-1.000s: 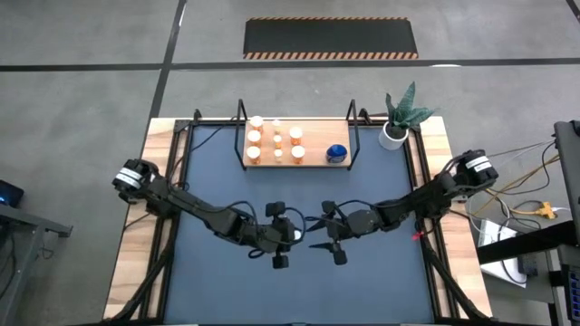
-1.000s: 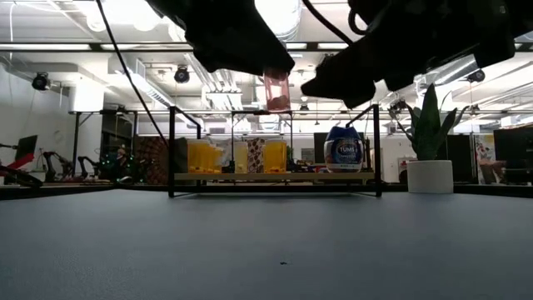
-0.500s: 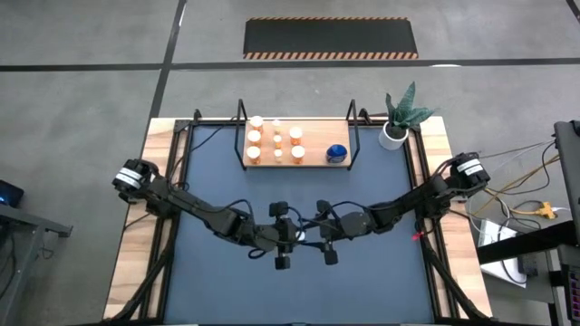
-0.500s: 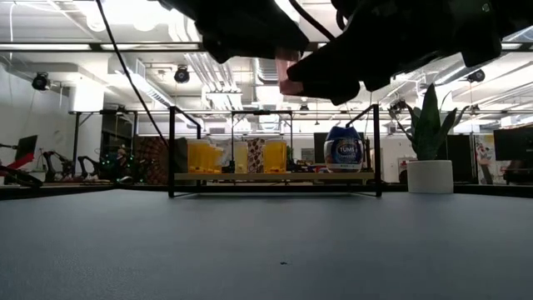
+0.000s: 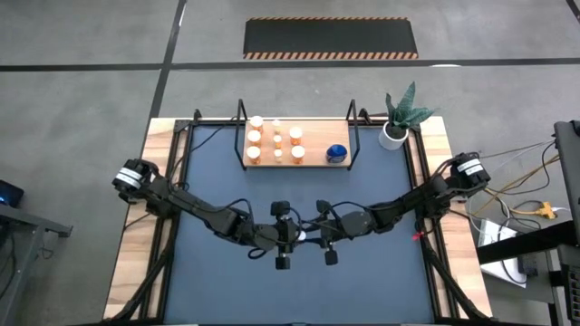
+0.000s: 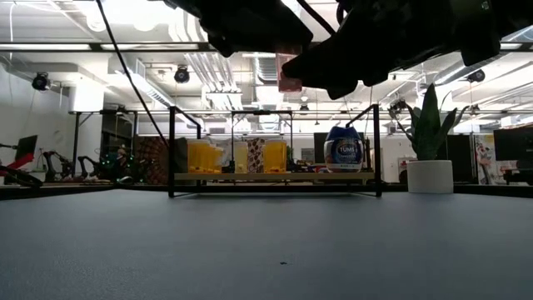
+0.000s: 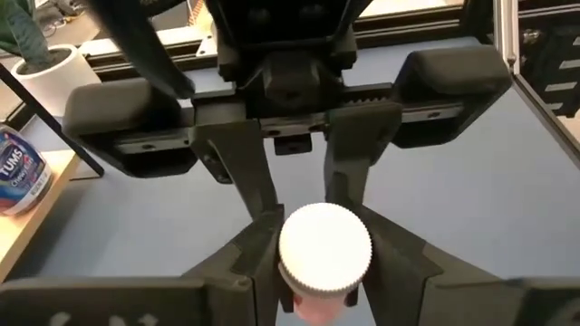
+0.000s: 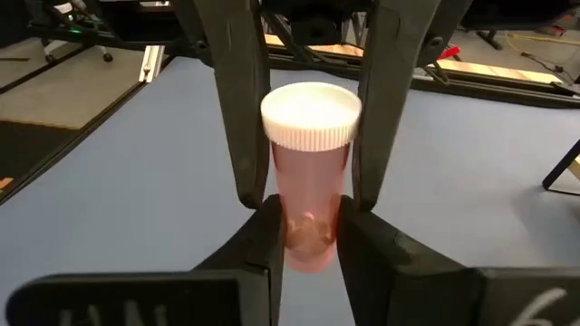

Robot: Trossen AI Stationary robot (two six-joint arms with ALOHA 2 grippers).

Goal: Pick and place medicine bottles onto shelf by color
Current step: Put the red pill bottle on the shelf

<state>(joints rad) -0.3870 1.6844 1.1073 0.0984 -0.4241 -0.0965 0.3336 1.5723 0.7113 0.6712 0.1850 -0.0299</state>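
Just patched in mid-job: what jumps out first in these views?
Both hands meet above the middle of the mat, pinching one white-capped pink bottle between them in mid-air: the left hand and the right hand both have fingers against it, as for a handover. At the table's far edge, the shelf already carries a cluster of orange bottles and, apart to the right, one blue bottle.

Both arms are stretched inward from the outer edges until the wrists meet mid-air. The left claw (image 5: 292,234) and right claw (image 5: 311,233) are closed upon one held bottle (image 8: 308,172), tip to tip.
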